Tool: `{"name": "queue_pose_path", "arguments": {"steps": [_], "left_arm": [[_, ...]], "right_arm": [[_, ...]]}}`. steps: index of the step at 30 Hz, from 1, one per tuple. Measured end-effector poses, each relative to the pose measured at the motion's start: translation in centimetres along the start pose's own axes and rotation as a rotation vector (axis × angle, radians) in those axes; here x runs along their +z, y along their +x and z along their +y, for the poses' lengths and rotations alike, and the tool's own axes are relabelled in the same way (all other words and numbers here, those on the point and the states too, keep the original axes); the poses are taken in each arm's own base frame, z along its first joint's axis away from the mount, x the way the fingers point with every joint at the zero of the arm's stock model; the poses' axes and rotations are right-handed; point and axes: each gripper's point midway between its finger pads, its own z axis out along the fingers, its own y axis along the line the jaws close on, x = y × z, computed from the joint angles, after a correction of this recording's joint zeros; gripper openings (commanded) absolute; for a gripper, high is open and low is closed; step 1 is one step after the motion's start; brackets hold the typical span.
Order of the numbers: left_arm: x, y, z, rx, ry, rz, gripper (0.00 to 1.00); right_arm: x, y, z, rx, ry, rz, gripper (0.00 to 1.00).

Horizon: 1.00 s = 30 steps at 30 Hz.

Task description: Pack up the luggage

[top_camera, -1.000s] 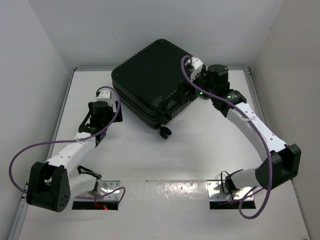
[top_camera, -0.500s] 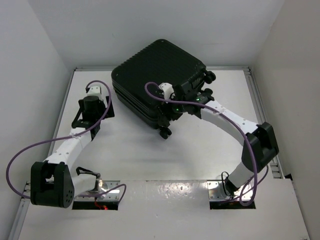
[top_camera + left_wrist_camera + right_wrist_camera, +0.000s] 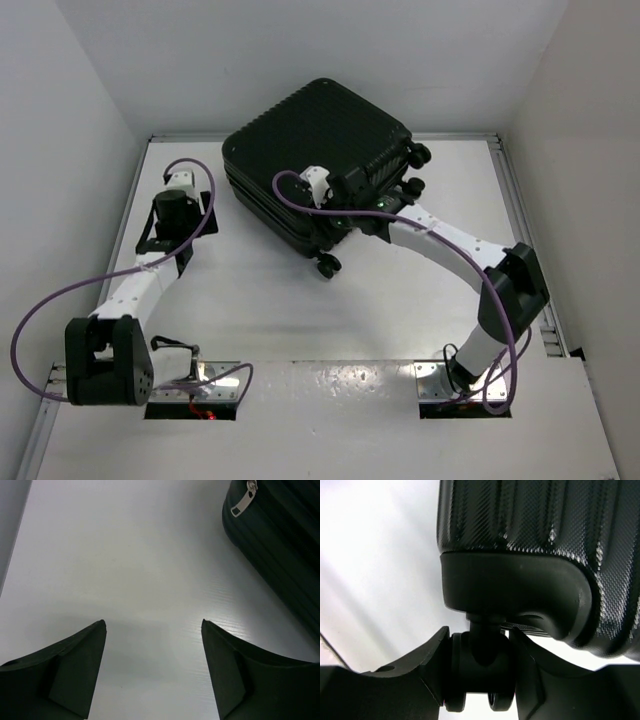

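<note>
Luggage (image 3: pixel 310 140) sits at the far middle of the table (image 3: pixel 380 300), turned at an angle to the edges, ribbed shell up and closed. From overhead I count 3 of its wheels: 1 at the near corner (image 3: pixel 327 265) and 2 at the right side. My right arm reaches across from the right to the luggage's near-right side. On the right wrist view the right gripper (image 3: pixel 479 640) has its 2 fingers pressed in on either side of a wheel (image 3: pixel 480 675), just under the rounded wheel housing (image 3: pixel 515 595), so it is clamped on that wheel. My left arm is off to the left of the luggage, near it but not touching. The left gripper (image 3: pixel 153 625) is spread wide over bare table with nothing between its fingers; the luggage's corner shows at the upper right of that view, with a silver zipper pull (image 3: pixel 243 500) on it.
</note>
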Motion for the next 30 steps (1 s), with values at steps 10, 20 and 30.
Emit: {"name": "queue_pose_path", "arguments": {"steps": [10, 20, 30], "left_arm": [[3.3, 1.0, -3.3, 0.115, 0.298, -0.008, 0.85], [1.2, 2.8, -11.8, 0.12, 0.512, -0.001, 0.9], [-0.4, 3.0, -12.2, 0.096, 0.337, -0.039, 0.9]], "right_arm": [[-5.5, 4.8, -3.7, 0.007, 0.063, -0.07, 0.0], [-7.2, 6.7, -4.3, 0.006, 0.074, -0.07, 0.0], [-7.2, 6.5, -3.7, 0.001, 0.065, -0.079, 0.0]]}}
